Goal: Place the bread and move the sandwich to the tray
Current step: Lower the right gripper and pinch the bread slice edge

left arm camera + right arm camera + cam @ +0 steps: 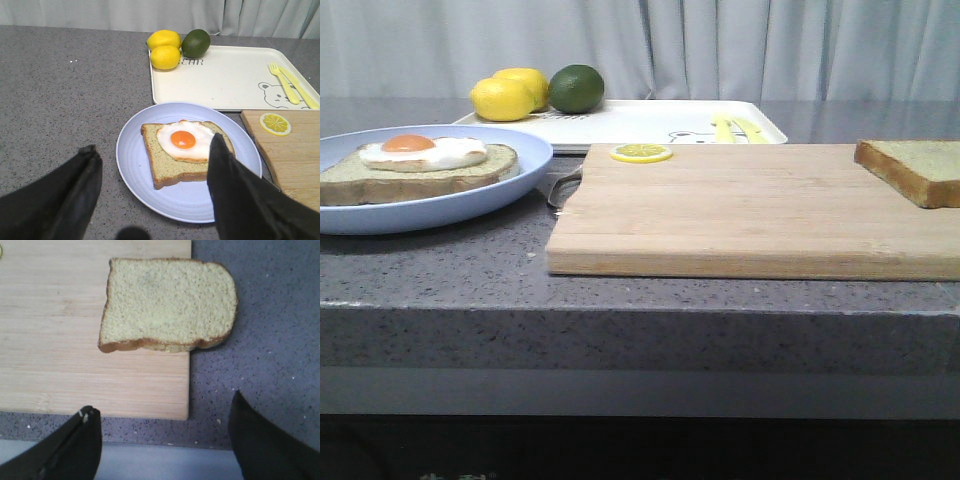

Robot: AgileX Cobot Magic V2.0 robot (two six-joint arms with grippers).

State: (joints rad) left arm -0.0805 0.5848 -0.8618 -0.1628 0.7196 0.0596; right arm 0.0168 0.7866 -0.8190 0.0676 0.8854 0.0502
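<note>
The plain bread slice (915, 168) lies on the right end of the wooden cutting board (750, 210), overhanging its edge; it also shows in the right wrist view (167, 305). A slice bearing a fried egg (420, 165) sits on the round light-blue plate (510, 185) at the left; it also shows in the left wrist view (185, 150). The white tray (650, 120) lies behind the board. My left gripper (152, 162) is open above the plate's near side. My right gripper (162, 412) is open above the table's front edge, short of the bread. Neither arm shows in the front view.
Two lemons (510, 95) and a lime (576, 88) sit at the tray's back left corner. A yellow fork and knife (292, 85) lie on the tray's right side. A lemon slice (641, 153) lies on the board's far left corner.
</note>
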